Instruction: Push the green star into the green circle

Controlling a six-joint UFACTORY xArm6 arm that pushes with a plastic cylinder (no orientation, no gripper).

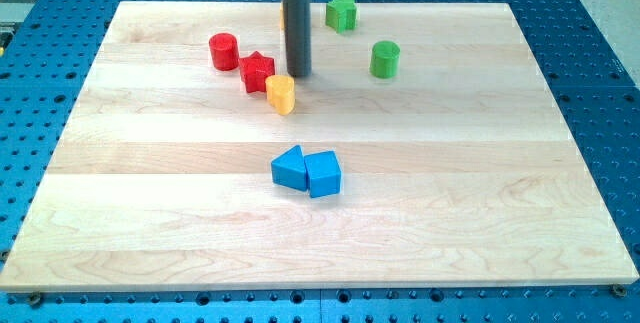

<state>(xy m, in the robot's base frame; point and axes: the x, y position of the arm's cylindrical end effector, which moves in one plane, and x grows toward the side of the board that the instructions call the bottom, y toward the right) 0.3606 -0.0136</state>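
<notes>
The green star (342,12) lies near the view's top edge of the wooden board (150,213), just right of centre. The green circle (385,59), a short cylinder, stands below and to the right of the star, apart from it. My tip (298,73) is the lower end of the dark rod, which comes down from the top centre. It rests on the board left of and below the star, left of the green circle, touching neither.
A red cylinder (224,51), a red star (257,71) and a yellow block (282,94) sit left of and just below my tip. Another yellow block (283,18) is mostly hidden behind the rod. Two blue blocks (306,171) touch mid-board.
</notes>
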